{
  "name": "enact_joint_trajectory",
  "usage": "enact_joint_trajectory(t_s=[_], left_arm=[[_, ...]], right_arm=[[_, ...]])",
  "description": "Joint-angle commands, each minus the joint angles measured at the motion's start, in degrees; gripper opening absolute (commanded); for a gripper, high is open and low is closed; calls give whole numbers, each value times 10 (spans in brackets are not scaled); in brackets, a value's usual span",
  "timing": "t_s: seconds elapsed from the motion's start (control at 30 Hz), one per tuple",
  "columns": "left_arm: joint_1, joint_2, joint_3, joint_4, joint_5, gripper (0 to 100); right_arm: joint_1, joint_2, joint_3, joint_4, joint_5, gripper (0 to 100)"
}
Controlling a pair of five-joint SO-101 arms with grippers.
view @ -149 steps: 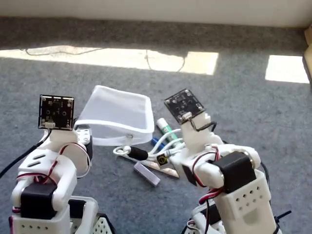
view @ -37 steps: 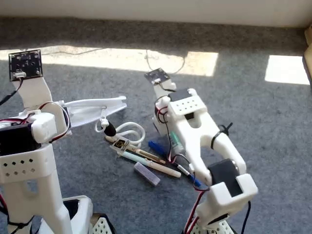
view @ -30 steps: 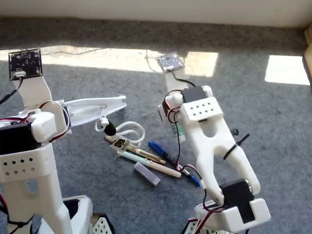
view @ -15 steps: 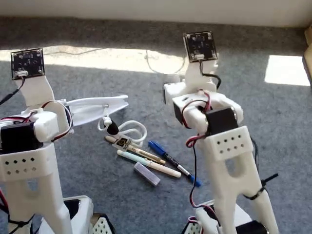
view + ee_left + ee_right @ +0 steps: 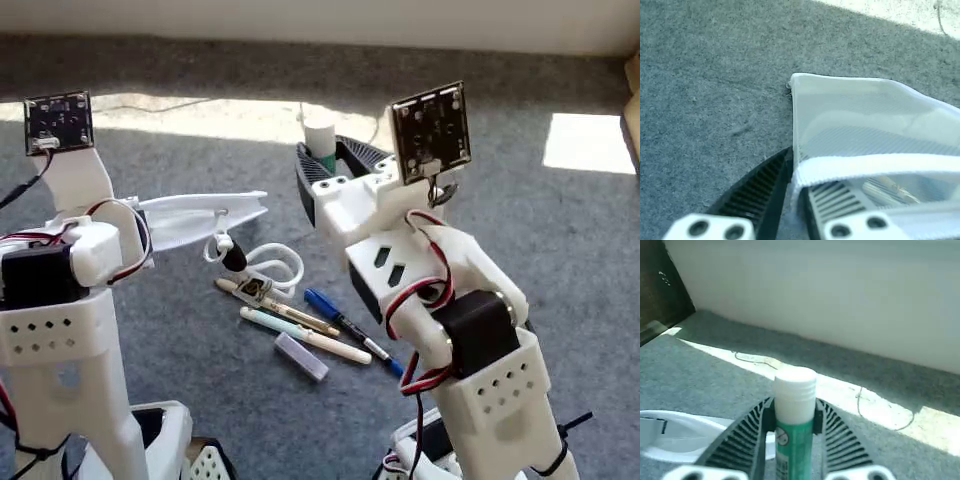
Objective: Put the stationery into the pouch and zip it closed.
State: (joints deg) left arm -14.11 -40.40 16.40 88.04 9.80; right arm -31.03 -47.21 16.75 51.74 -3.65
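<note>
Grey carpet [image 5: 560, 220] is carrying the setup, with sunlit patches lying across its far side. The left arm [image 5: 60, 300] is standing at the near left and the right arm [image 5: 470, 340] at the near right.

Left jaws are pinching almost fully closed on the white hem of the mesh pouch [image 5: 865, 120], which is sticking out flat from them toward the middle and appears lifted off the carpet.

Right jaws are closing around a glue stick [image 5: 794, 407] with a green body and a white cap. It is standing upright between them, cap uppermost, raised above the carpet beyond the loose items.

Loose items are lying on the carpet between the arms:
- a white cord [image 5: 272, 268] is looping under the pouch's free end
- a blue pen [image 5: 335, 315], a pale green pen [image 5: 300, 335] and a tan pen [image 5: 278, 305] are slanting side by side
- a lilac eraser [image 5: 301, 357] is lying just beside the pale green pen, nearest the arm bases
</note>
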Motion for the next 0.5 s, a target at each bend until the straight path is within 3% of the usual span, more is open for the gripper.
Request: enact_joint_trajectory(t_s=[0.0, 0.23, 0.47], left_arm=[[13, 1, -36, 3, 18, 6], [13, 2, -35, 3, 19, 6], [14, 2, -34, 3, 19, 6]], right_arm=[[-44, -15, -6, -44, -5, 5], [-101, -21, 66, -217, -4, 5], [-104, -21, 170, -384, -4, 5]])
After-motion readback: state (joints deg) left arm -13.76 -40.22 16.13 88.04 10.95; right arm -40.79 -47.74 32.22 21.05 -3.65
